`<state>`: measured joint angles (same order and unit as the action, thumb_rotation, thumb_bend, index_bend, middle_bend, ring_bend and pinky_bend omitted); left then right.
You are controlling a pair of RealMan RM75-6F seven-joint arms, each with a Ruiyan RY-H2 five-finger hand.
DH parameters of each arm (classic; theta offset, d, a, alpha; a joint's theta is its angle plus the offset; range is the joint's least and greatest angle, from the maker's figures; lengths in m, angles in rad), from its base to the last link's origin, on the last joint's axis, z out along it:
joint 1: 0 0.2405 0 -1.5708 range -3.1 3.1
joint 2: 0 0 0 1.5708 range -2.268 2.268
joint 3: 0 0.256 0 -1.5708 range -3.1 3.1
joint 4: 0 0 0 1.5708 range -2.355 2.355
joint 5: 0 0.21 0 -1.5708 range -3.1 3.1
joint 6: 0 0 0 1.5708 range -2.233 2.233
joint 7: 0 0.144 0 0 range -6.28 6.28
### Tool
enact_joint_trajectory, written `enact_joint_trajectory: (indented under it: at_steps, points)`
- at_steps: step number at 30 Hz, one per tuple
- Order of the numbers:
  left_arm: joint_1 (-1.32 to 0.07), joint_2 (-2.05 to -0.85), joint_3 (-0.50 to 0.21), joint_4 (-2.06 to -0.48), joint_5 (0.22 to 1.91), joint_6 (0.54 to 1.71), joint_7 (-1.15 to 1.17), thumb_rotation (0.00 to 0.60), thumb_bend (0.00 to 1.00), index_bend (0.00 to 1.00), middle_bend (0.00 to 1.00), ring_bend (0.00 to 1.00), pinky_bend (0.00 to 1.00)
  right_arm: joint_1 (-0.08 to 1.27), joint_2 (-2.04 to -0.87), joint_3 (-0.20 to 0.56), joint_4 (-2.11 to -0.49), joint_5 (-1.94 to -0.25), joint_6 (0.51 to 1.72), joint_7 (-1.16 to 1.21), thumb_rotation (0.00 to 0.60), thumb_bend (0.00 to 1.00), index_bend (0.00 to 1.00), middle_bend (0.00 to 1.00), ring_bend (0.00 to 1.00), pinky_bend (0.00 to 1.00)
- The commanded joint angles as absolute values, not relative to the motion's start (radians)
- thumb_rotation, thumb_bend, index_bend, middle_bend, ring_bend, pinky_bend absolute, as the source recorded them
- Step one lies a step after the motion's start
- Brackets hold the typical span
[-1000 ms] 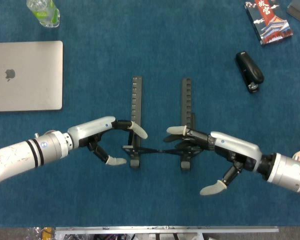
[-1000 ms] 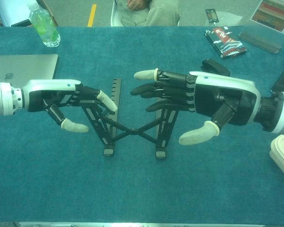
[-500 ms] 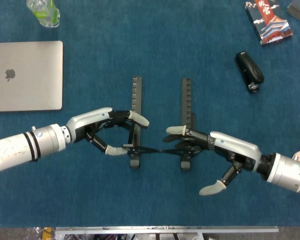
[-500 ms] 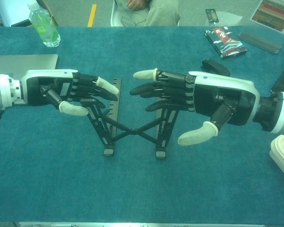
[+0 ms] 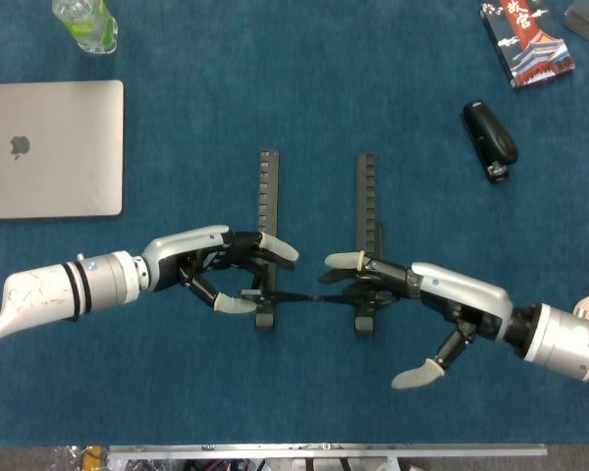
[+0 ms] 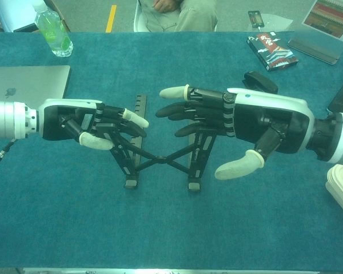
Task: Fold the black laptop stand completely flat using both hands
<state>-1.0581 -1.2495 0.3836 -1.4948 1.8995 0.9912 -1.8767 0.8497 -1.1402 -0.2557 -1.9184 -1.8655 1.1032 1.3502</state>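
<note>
Mid-table we find the black laptop stand (image 6: 160,149), unfolded, its two notched rails flat on the table, its two upper supports raised and crossed struts between them. Our left hand (image 5: 208,267) wraps the left support, thumb under, fingers over: grasping it. Our right hand (image 6: 248,124) lies against the right support, fingers straight, thumb hanging apart; whether it grips we cannot tell. A laptop (image 5: 49,147) lies far left, a stapler (image 5: 490,140) upper right.

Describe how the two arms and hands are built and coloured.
Both arms are white cylinders with black bands at the wrists. The left hand and right hand share a white shell over the back, black segmented fingers and pale cream fingertip caps. A thin dark cable hangs under the left wrist.
</note>
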Motion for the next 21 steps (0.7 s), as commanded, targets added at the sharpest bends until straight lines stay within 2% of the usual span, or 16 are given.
enact_joint_trajectory:
  at_steps: [1, 21]
  points:
    - [-1.063, -1.255, 0.393, -1.491, 1.899, 0.996, -1.888, 0.600, 0.26, 0.18, 0.19, 0.09, 0.14, 0.848, -1.140, -0.257, -1.919, -1.865, 1.105, 1.349, 0.580, 0.05, 0.00, 0.12, 0.00, 0.10]
    - [-1.092, -1.283, 0.464, -1.492, 1.909, 1.003, -1.902, 0.596, 0.26, 0.18, 0.19, 0.09, 0.14, 0.837, -1.136, -0.259, -1.903, -1.861, 1.130, 1.362, 0.578, 0.06, 0.00, 0.12, 0.00, 0.10]
